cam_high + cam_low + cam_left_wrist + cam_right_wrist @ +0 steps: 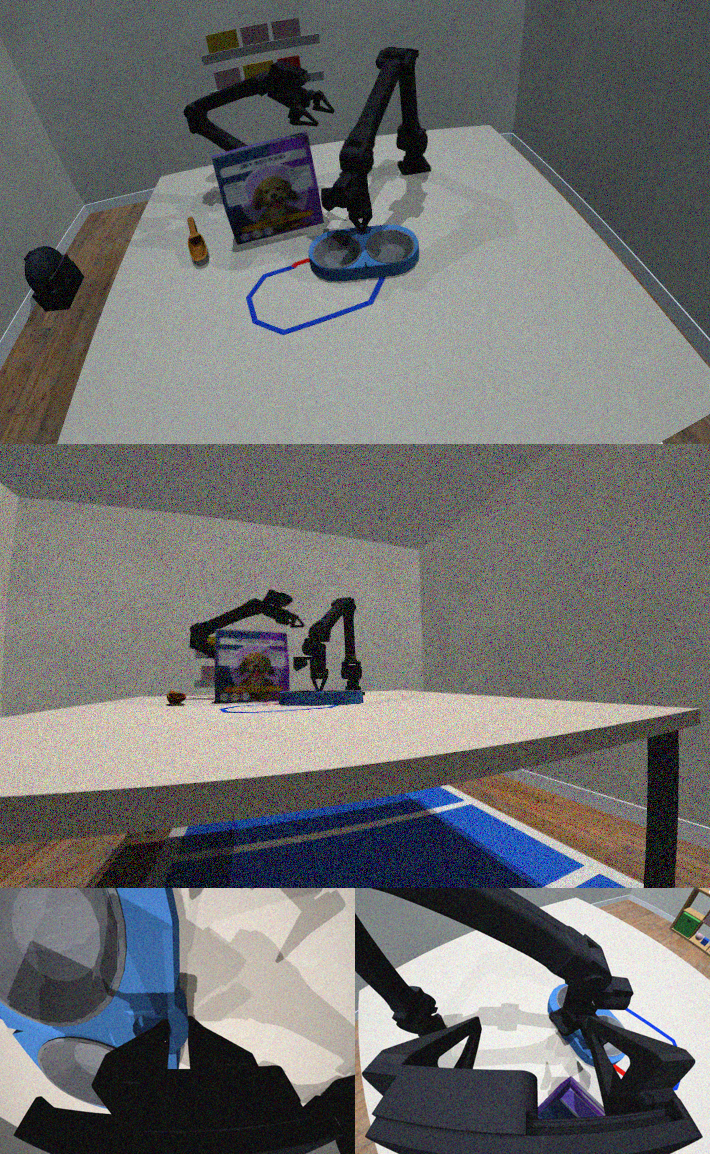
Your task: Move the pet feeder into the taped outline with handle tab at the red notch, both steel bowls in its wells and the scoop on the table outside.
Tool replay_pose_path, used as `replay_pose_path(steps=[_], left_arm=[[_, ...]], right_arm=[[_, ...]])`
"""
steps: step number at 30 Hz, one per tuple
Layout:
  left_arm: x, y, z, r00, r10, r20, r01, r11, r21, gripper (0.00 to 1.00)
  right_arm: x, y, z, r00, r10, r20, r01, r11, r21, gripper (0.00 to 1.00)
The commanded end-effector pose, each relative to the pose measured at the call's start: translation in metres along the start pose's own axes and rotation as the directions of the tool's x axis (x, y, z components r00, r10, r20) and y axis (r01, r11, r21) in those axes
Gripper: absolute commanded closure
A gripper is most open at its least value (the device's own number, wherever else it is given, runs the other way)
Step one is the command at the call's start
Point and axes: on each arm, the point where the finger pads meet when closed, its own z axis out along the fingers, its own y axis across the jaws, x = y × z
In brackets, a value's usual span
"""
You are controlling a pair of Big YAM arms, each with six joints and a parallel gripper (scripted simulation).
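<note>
The blue pet feeder (345,274) (322,698) (146,945) (554,1002) overlaps the far right part of the blue taped outline (327,317) (650,1025), mostly outside it. Two steel bowls sit in its wells and look level. My left gripper (361,228) (319,689) (178,1022) is shut on the feeder at its far long side, by the handle tab. The red notch (301,262) (618,1069) lies just left of the feeder in the top view. The orange scoop (197,248) (175,698) lies on the table, outside the outline. My right gripper (324,118) (302,624) (533,1022) is open, high up.
A purple box with a puppy picture (272,193) (251,669) (570,1094) stands upright behind the outline, between the scoop and the feeder, close to the feeder's left end in the top view. My right gripper hangs above and behind it.
</note>
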Motion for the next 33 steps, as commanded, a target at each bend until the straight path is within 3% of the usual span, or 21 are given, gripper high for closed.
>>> replay_pose_path(steps=[1, 33], left_arm=[[-0.029, 0.019, -0.008, 1.0, -0.028, 0.011, 0.029, 0.999, -0.021, 0.9], [-0.093, 0.059, -0.008, 0.989, -0.148, 0.015, 0.148, 0.989, -0.02, 0.9]], right_arm=[[-0.016, 0.001, -0.006, 0.999, -0.016, 0.036, 0.016, 1.0, 0.0, 0.0], [-0.016, 0.001, -0.006, 0.999, -0.016, 0.036, 0.016, 1.0, 0.0, 0.0]])
